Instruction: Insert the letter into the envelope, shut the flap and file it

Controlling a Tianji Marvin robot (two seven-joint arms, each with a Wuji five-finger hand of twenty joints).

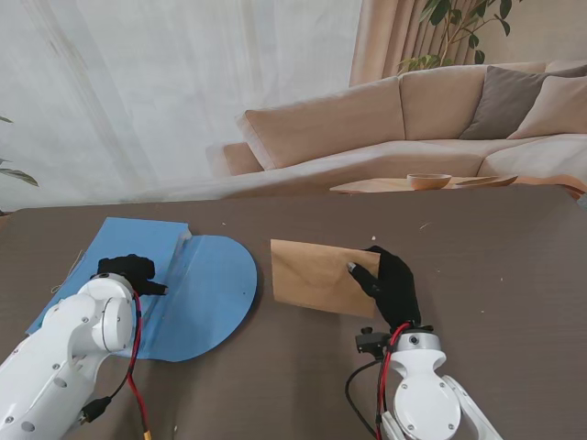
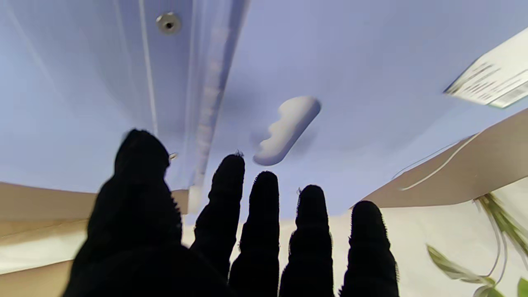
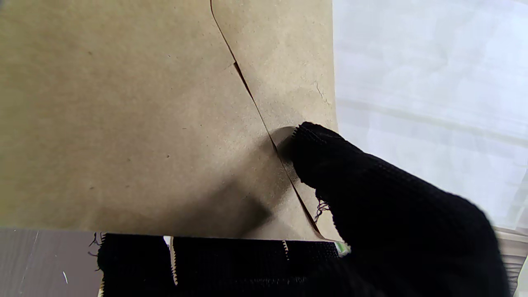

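A brown envelope (image 1: 321,275) is held up above the middle of the dark worktop (image 1: 495,247), its flap folded down. The right robot hand (image 1: 390,284), in a black glove, grips the envelope's right edge: in the right wrist view the thumb (image 3: 326,152) presses on the paper beside the flap's slanted seam (image 3: 255,107), and the other fingers (image 3: 231,260) run along the edge under it, so the hand is pinching the envelope. In the stand's view a light fingertip shows on top of the paper near its right edge.

To the left, well apart from the envelope, a blue folder (image 1: 206,293) lies open on the worktop, with a rounded flap toward the middle and a squarer part farther left. The left robot hand (image 1: 128,272) hovers over or rests on the folder's left part; I cannot tell whether it touches. In the left wrist view its 5 fingers (image 2: 264,214) are spread and straight, holding nothing, in front of the blue plastic with its oval cut-out (image 2: 286,130) and a metal snap (image 2: 168,22).

The letter itself does not show anywhere. A beige sofa (image 1: 413,119) stands behind the worktop.
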